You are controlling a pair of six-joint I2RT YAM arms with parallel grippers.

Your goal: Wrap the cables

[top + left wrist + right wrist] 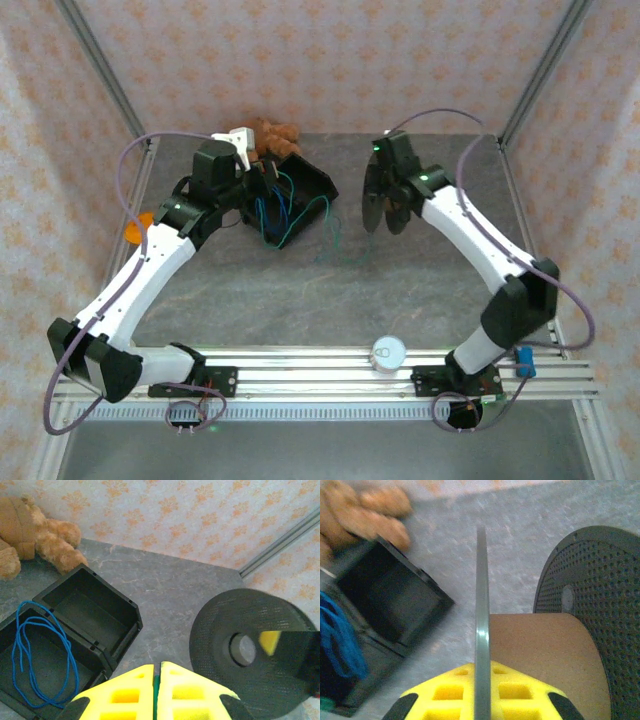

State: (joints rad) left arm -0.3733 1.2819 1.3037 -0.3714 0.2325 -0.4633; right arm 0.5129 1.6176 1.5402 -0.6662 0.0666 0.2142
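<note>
The black bin (85,612) sits toward the back of the grey table (170,590) and has two compartments. The blue cable (342,645) lies in loose loops on the floor of one compartment, and the compartment beside it is bare. The left gripper (157,672) hangs over the bin's near edge with its yellow pads pressed together. A thin sliver of the green cable (156,700) is pinched between them. In the top view a green strand runs out over the bin's right rim and trails down onto the table just beside it. To the right of the bin and clear of it, the dark perforated spool (225,630) is held on edge above the table. The right gripper (481,666) is clamped on one of the spool's flanges, and that flange's thin rim runs straight up between the yellow fingers. The brown cardboard core of the spool has no wire wound on it. A brown teddy bear (35,535) lies behind the bin, against the patterned back wall.
</note>
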